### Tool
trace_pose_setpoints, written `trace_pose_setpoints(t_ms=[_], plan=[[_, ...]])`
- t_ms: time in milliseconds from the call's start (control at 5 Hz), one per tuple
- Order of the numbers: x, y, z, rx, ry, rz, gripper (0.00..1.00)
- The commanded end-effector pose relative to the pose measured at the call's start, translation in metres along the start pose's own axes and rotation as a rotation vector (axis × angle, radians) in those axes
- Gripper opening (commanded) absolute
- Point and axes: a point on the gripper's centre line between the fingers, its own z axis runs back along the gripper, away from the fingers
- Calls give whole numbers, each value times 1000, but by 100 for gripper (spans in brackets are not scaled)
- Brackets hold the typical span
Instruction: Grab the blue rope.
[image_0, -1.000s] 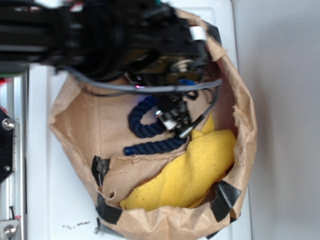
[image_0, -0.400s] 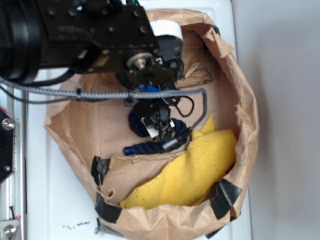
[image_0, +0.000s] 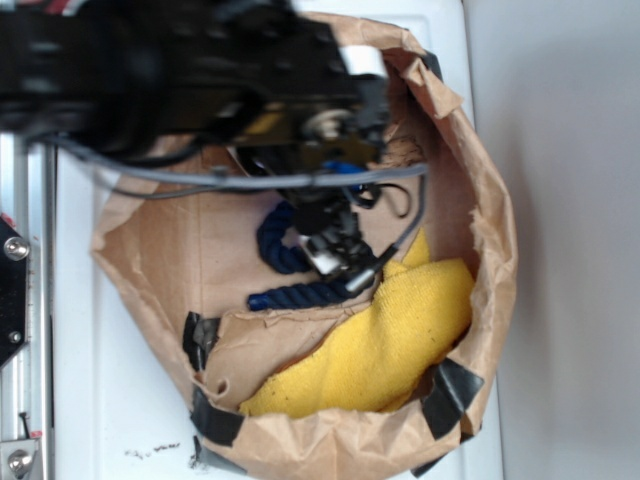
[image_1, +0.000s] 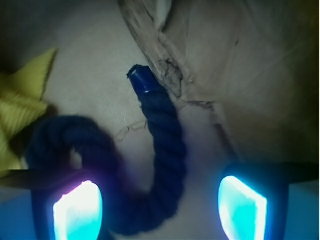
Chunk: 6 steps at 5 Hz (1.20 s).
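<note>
Inside paper bag (image_0: 300, 420), gripper (image_1: 160, 202) hanging over blue rope (image_1: 165, 150), having shifted slightly right; jaws spread, rope's bend lying between them beside yellow cloth (image_0: 390, 350), not yet pinched.

Arm (image_0: 180, 80) swung right since 0.4 s ago — gripper (image_0: 335, 250) shifted slightly right over rope (image_0: 275, 240) (rope unmoved).

The exterior camera looks straight down from above into an open brown paper bag (image_0: 480, 200), while the wrist camera peers from between the gripper (image_1: 160, 207) fingers, close above the bag floor; both views share the blue rope (image_1: 165, 160) and yellow cloth (image_0: 400, 340).
</note>
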Motion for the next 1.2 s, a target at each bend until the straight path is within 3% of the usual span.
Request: trace_pose_setpoints(t_ms=[0, 600, 800, 1000], plan=[[4, 15, 19, -26, -90, 170, 100], [9, 24, 24, -84, -146, 263, 100], [15, 21, 27, -78, -110, 316, 100], [15, 12, 24, -60, -126, 326, 100]])
